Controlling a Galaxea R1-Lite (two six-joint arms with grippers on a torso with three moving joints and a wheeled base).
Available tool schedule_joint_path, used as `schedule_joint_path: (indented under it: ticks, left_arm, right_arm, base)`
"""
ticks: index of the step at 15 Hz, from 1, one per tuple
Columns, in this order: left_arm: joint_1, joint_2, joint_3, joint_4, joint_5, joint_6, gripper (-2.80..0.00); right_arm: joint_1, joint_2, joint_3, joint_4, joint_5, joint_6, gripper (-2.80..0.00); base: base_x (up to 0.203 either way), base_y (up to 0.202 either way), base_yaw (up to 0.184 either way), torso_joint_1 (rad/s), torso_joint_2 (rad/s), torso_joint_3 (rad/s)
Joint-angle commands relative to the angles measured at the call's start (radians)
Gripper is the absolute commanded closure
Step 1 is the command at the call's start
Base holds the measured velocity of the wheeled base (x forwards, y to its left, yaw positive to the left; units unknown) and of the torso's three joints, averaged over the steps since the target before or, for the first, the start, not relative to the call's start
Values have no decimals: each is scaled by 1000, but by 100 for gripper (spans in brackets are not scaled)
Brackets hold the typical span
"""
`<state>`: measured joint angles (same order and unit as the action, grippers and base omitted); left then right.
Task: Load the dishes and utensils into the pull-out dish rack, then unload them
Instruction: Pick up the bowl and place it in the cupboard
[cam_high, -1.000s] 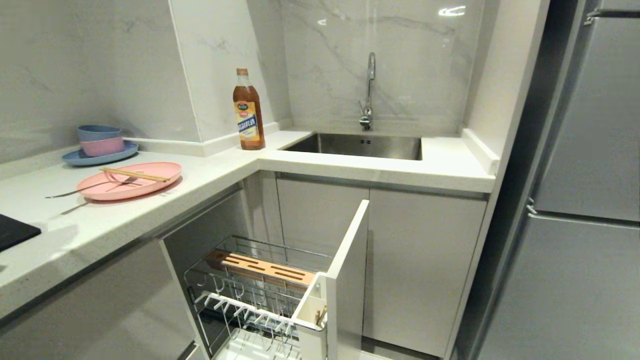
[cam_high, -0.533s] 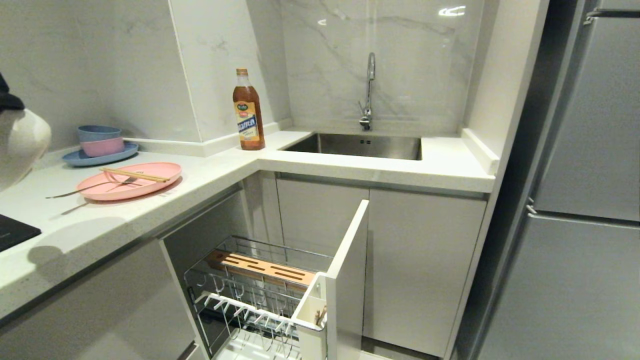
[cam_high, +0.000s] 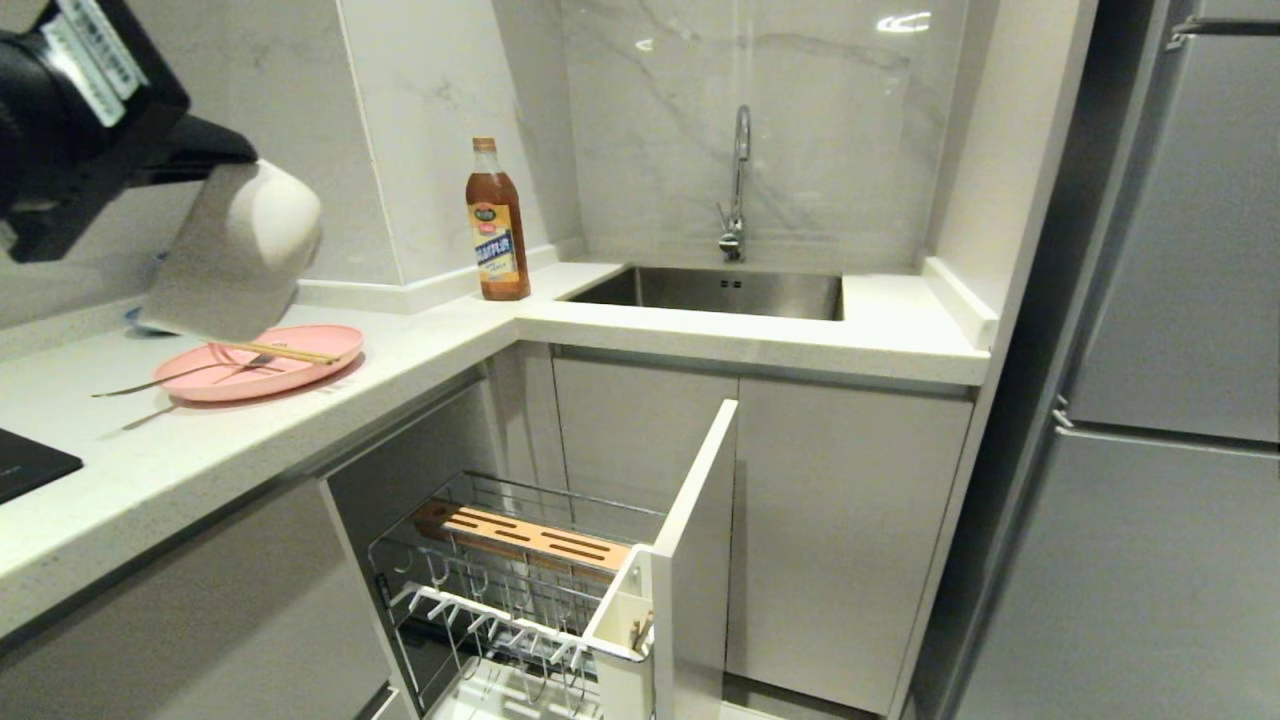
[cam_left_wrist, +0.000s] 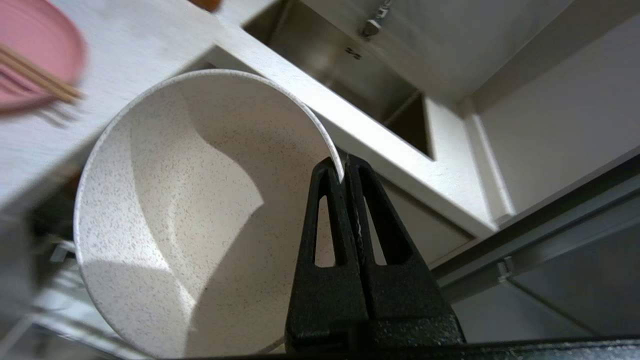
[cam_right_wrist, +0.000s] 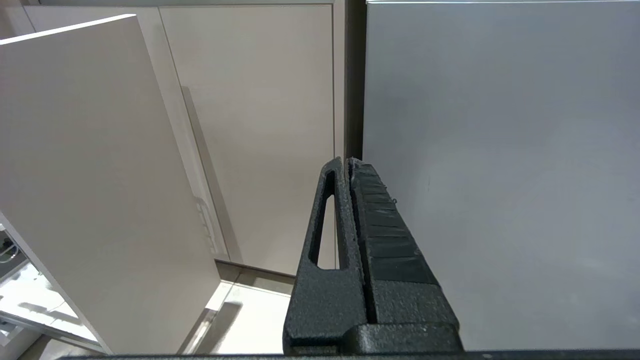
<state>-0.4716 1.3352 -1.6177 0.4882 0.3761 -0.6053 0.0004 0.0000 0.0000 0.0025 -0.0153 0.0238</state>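
Head view: the bowl (cam_high: 240, 255) is carried in the air above the counter (cam_high: 420, 345), tipped on its side, pinched by the left gripper (cam_left_wrist: 344, 170), whose fingers are clamped across the thin rim, one inside and one outside. Such a rim hold probably suits slotting the bowl edgewise between the rack (cam_high: 500, 600) prongs, the rack being pulled out below the counter. The plate (cam_high: 262, 362) is left on the counter with chopsticks (cam_high: 268, 349) and fork (cam_high: 180, 374) laid across it. The right gripper (cam_right_wrist: 348, 161) is parked beside the cabinet front, pressed together, empty.
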Motion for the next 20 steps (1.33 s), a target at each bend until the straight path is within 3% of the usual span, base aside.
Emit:
schedule_joint_path:
  ticks: [1,5,11,20]
  left_arm:
    - [-38,70,25,-47,11,-52,0]
    - [-25,222,28,-194,16,-190,0]
    - [24,482,63,-569,14,-249,0]
    - [96,701,77,-601,11,-265,0]
  right_arm:
    - [1,0,2,1,0,1,0]
    - [0,0,3,1,0,0,0]
    - [0,0,3,1,0,1,0]
    - [1,0,2,0,0,1,0]
  base:
    - [0,0,0,0,0,0]
    - [0,0,0,0,0,0]
    - [0,0,0,0,0,0]
    - [0,0,0,0,0,0]
